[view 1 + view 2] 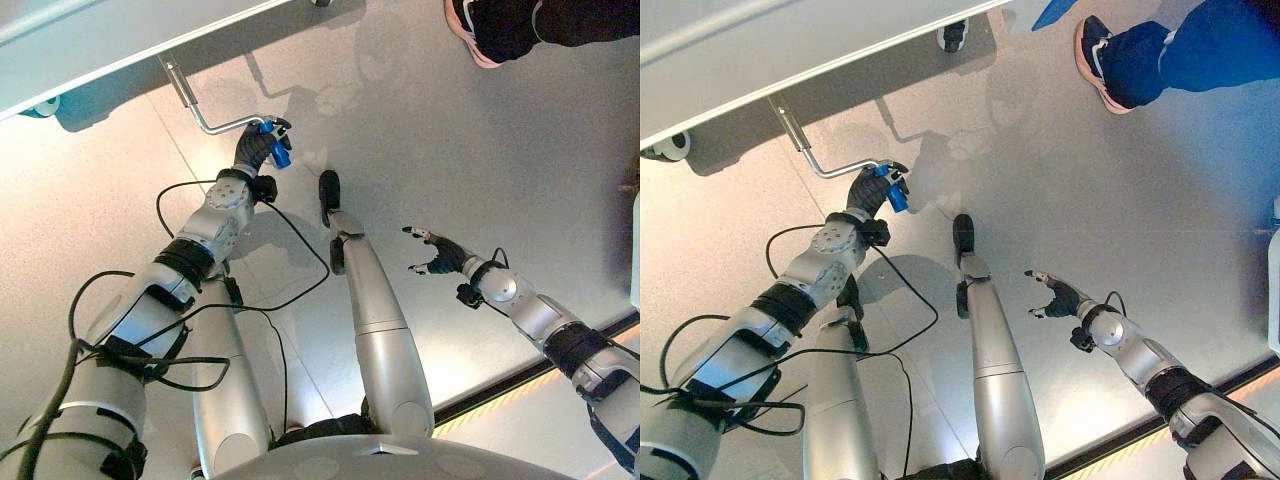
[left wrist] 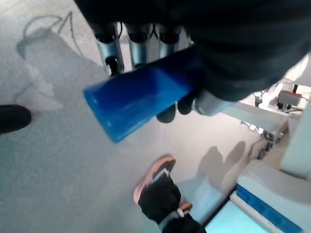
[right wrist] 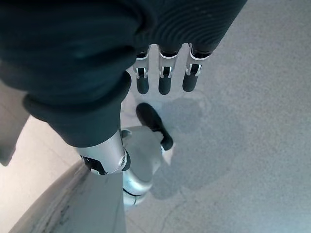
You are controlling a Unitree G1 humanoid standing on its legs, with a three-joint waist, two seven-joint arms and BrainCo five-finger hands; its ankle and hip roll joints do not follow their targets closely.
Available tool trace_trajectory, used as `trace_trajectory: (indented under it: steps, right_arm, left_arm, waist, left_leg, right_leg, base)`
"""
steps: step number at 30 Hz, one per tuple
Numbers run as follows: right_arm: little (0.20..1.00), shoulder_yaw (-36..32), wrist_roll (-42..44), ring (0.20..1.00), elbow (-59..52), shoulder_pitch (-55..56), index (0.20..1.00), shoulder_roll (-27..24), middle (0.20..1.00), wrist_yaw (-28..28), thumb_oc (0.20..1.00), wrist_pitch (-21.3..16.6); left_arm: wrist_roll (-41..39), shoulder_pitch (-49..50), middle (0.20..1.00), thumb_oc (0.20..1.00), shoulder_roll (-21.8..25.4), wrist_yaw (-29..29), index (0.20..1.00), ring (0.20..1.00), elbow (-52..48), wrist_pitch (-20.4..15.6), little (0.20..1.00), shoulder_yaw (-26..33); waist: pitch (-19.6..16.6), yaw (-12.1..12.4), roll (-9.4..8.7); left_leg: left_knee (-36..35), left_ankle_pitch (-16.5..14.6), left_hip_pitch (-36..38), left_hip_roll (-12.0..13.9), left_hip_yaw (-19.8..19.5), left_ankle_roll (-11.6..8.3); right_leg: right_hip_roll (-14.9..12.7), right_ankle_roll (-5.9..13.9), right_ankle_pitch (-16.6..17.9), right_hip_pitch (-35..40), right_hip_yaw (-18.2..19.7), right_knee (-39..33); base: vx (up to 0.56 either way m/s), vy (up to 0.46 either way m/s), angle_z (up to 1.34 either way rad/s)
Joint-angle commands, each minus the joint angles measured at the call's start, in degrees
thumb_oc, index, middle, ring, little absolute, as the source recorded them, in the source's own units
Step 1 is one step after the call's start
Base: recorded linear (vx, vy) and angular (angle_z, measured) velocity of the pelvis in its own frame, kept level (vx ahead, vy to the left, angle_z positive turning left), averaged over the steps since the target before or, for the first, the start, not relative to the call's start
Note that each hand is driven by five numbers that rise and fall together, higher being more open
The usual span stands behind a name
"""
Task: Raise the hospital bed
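Observation:
The hospital bed's pale frame [image 1: 90,45] runs along the top left. From under it a bent silver crank rod [image 1: 190,100] reaches out and ends in a blue handle [image 1: 279,150]. My left hand [image 1: 256,147] is curled round that blue handle [image 2: 141,97], fingers wrapped over it in the left wrist view. Off to the right, above the floor, my right hand [image 1: 440,254] hangs with its fingers [image 3: 163,80] straight and nothing in it.
A person's dark-trousered leg and pink-soled shoe [image 1: 1105,55] stand at the top right. A bed castor [image 1: 670,148] sits at the left edge, another [image 1: 953,35] further along the frame. A yellow-striped floor edge [image 1: 520,385] runs at the lower right.

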Motion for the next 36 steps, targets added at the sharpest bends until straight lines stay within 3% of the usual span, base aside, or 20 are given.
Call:
trace_trajectory:
  steps: [1, 7, 8, 9, 10, 15, 16, 19, 21, 25, 27, 28, 29, 33, 34, 36]
  right_arm:
    - [1.0, -1.2, -1.3, 1.0, -2.6, 4.9, 1.0, -5.3, 1.0, -0.2, 1.0, 0.0]
    - [1.0, -2.7, -4.0, 1.0, -0.6, 6.5, 1.0, -4.5, 1.0, -0.5, 1.0, 0.1]
    - [1.0, -3.5, -4.3, 1.0, -0.2, 6.2, 1.0, -4.3, 1.0, -0.7, 1.0, 0.1]
    - [1.0, -3.1, -4.2, 1.0, -0.2, 6.9, 1.0, -4.2, 1.0, -0.7, 1.0, 0.1]
    - [1.0, -4.1, -4.7, 1.0, 1.6, 6.7, 1.0, -3.6, 1.0, -1.0, 1.0, 0.0]
    - [1.0, -5.7, -5.5, 1.0, 5.5, 8.5, 1.0, -1.7, 1.0, -0.7, 1.0, -0.2]
    - [1.0, -5.7, -5.5, 1.0, 5.5, 8.5, 1.0, -1.7, 1.0, -0.7, 1.0, -0.2]
    - [1.0, -6.8, -4.4, 1.0, 8.5, 10.0, 1.0, -0.2, 1.0, 0.4, 1.0, -0.5]
    - [1.0, -6.8, -4.2, 1.0, 9.3, 10.2, 1.0, 0.1, 1.0, 0.6, 1.0, -0.7]
    - [1.0, -7.9, -2.5, 1.0, 10.7, 11.5, 1.0, 0.9, 1.0, 2.0, 1.0, -1.4]
    - [1.0, -7.8, -2.5, 1.0, 10.7, 11.5, 1.0, 0.9, 1.0, 2.0, 1.0, -1.4]
    - [1.0, -8.3, -1.8, 1.0, 11.1, 12.1, 1.0, 1.1, 1.0, 3.0, 1.0, -2.0]
    - [1.0, -8.8, -1.3, 1.0, 10.9, 12.6, 1.0, 0.9, 1.0, 3.6, 1.0, -2.3]
    - [1.0, -8.9, -1.1, 1.0, 10.5, 12.9, 1.0, 0.7, 1.0, 4.0, 1.0, -2.5]
    - [1.0, -9.6, -0.8, 1.0, 10.0, 13.4, 1.0, 0.9, 1.0, 4.0, 1.0, -2.8]
    - [1.0, -10.0, -0.5, 1.0, 9.7, 13.8, 1.0, 1.0, 1.0, 3.9, 1.0, -3.0]
  left_arm:
    - [1.1, 0.3, 0.2, 0.2, -2.3, -5.1, 0.2, 0.2, -12.2, -4.2, 0.2, -2.4]
    - [-3.1, 1.5, 0.2, 0.2, 0.0, -9.3, 0.2, 0.2, -24.3, -4.1, 0.2, -5.1]
    - [-4.0, 1.2, 0.2, 0.2, 1.0, -9.8, 0.2, 0.2, -26.8, -3.9, 0.2, -4.9]
    - [-4.0, 2.1, 0.2, 0.2, 0.8, -9.8, 0.2, 0.2, -26.8, -3.9, 0.2, -5.0]
    - [-5.8, 2.5, 0.2, 0.2, 3.4, -12.1, 0.2, 0.2, -32.0, -3.5, 0.2, -5.3]
    - [-10.1, 6.3, 0.2, 0.2, 12.4, -16.6, 0.2, 0.2, -43.1, -2.2, 0.2, -4.3]
    - [-10.1, 6.3, 0.2, 0.2, 12.4, -16.6, 0.2, 0.2, -43.1, -2.2, 0.2, -4.3]
    - [-13.7, 15.2, 0.2, 0.2, 23.2, -20.9, 0.2, 0.2, -50.9, -1.0, 0.2, 0.7]
    - [-14.3, 17.1, 0.2, 0.2, 24.6, -21.9, 0.2, 0.2, -51.5, -0.9, 0.2, 1.8]
    - [-15.3, 27.0, 0.2, 0.2, 29.2, -23.9, 0.2, 0.2, -52.9, -1.2, 0.2, 9.3]
    - [-15.3, 27.1, 0.2, 0.2, 29.2, -23.9, 0.2, 0.2, -53.0, -1.2, 0.2, 9.4]
    - [-14.9, 33.2, 0.2, 0.2, 32.0, -25.0, 0.2, 0.2, -53.0, -1.5, 0.2, 14.4]
    - [-14.9, 37.4, 0.2, 0.2, 32.5, -24.9, 0.2, 0.2, -52.0, -2.0, 0.2, 17.8]
    - [-14.7, 40.9, 0.2, 0.2, 32.6, -24.5, 0.2, 0.2, -50.9, -2.6, 0.2, 21.0]
    - [-13.6, 44.4, 0.2, 0.2, 30.6, -22.3, 0.2, 0.2, -48.1, -3.9, 0.2, 25.1]
    - [-12.9, 46.6, 0.2, 0.2, 28.3, -20.2, 0.2, 0.2, -45.9, -5.2, 0.2, 28.1]
  waist:
    - [0.3, -0.6, 2.58]
    - [0.3, 0.0, 4.85]
    - [0.3, 0.1, 5.28]
    - [0.3, 0.1, 5.33]
    - [0.3, 0.6, 6.25]
    - [0.3, 1.9, 7.98]
    - [0.3, 1.9, 7.98]
    - [0.3, 3.3, 8.74]
    - [0.3, 3.6, 8.81]
    - [0.3, 4.8, 9.04]
    - [0.3, 4.7, 9.02]
    - [0.3, 5.4, 8.81]
    - [0.3, 6.0, 8.74]
    - [0.3, 6.4, 8.54]
    - [0.3, 7.2, 8.07]
    - [0.3, 7.6, 7.69]
  left_leg:
    - [-4.1, 9.0, -1.8, 1.5, -1.1, 2.1]
    - [-4.8, 8.9, 0.9, 1.5, -0.5, 1.96]
    - [-5.8, 11.0, -0.1, 1.3, -0.3, 2.08]
    - [-5.2, 9.0, 1.6, 1.5, -0.5, 1.93]
    - [-5.9, 10.9, 1.0, 1.3, -0.3, 2.02]
    - [-6.4, 10.9, 3.2, 1.1, -0.3, 2.02]
    - [-6.4, 10.9, 3.2, 1.1, -0.3, 2.02]
    - [-4.8, 9.7, 4.6, 0.7, -0.9, 2.52]
    - [-4.5, 9.5, 5.1, 0.6, -1.0, 2.64]
    - [-3.1, 8.4, 6.2, 0.0, -1.3, 3.16]
    - [-3.1, 8.4, 6.2, 0.0, -1.3, 3.16]
    - [-2.0, 7.6, 6.2, -0.4, -1.6, 3.53]
    - [-1.2, 7.2, 6.0, -0.8, -1.6, 3.74]
    - [-0.7, 7.0, 5.7, -1.2, -1.7, 3.86]
    - [0.9, 6.3, 4.6, -1.8, -2.1, 4.16]
    - [2.5, 5.7, 3.3, -2.2, -2.5, 4.43]
  right_leg:
    - [-4.3, 7.38, -3.2, 1.1, 4.0, 0.9]
    - [-4.6, 7.21, -4.5, 2.2, 4.3, 2.3]
    - [-4.7, 7.05, -2.3, 1.1, 4.6, 1.3]
    - [-4.8, 7.14, -4.6, 2.7, 4.2, 2.3]
    - [-4.9, 7.07, -2.5, 2.4, 4.5, 1.3]
    - [-5.8, 7.44, -2.4, 5.1, 3.5, 0.6]
    - [-5.8, 7.44, -2.4, 5.1, 3.5, 0.6]
    - [-6.9, 7.97, -2.1, 8.1, 2.7, -0.2]
    - [-7.2, 8.09, -2.1, 8.8, 2.6, -0.3]
    - [-8.3, 8.58, -1.9, 11.6, 1.9, -1.3]
    - [-8.3, 8.58, -1.9, 11.6, 1.9, -1.3]
    - [-9.1, 9.02, -1.2, 12.7, 1.4, -2.6]
    - [-9.7, 9.38, -0.6, 13.3, 1.0, -3.5]
    - [-10.2, 9.66, -0.2, 13.8, 0.7, -4.3]
    - [-11.0, 9.86, 0.2, 14.1, 0.3, -5.0]
    - [-11.6, 10.07, 0.5, 14.1, 0.0, -5.4]
  base:
    - [0.01, 0.012, 0.03]
    - [-0.01, -0.004, -0.02]
    - [0.0, -0.005, 0.1]
    - [-0.08, -0.001, 0.08]
    - [0.01, 0.003, 0.08]
    - [-0.02, 0.0, 0.06]
    - [-0.01, -0.002, 0.07]
    - [0.0, 0.027, 0.09]
    - [0.01, 0.034, 0.1]
    - [0.01, 0.063, 0.09]
    - [0.0, 0.064, 0.03]
    - [0.0, 0.17, 0.01]
    - [0.0, 0.17, -0.02]
    - [0.0, 0.083, -0.03]
    - [-0.01, 0.131, 0.07]
    - [0.0, 0.113, 0.01]
